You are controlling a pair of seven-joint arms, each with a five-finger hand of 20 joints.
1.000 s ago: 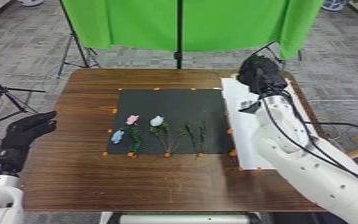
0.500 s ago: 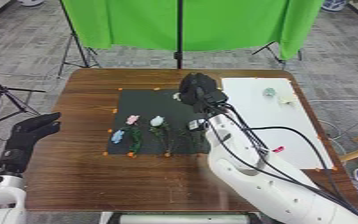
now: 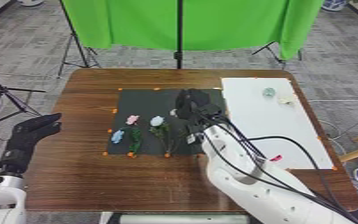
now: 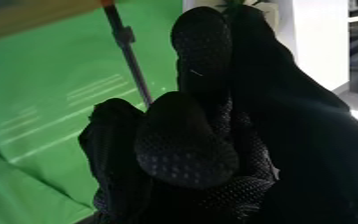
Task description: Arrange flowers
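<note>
3 flowers, blue, pink and white, lie side by side on the black mat. A 4th, pale flower is at the right hand, whose fingers look narrowed in a pinch on it. The step in hand seems to be adding it to the row; next it wants lining up beside the white flower, lowering, and a gentle release. 2 more, pale green and cream, wait on the white sheet. At the desk's left, the left hand holds nothing, fingers loosely extended.
</note>
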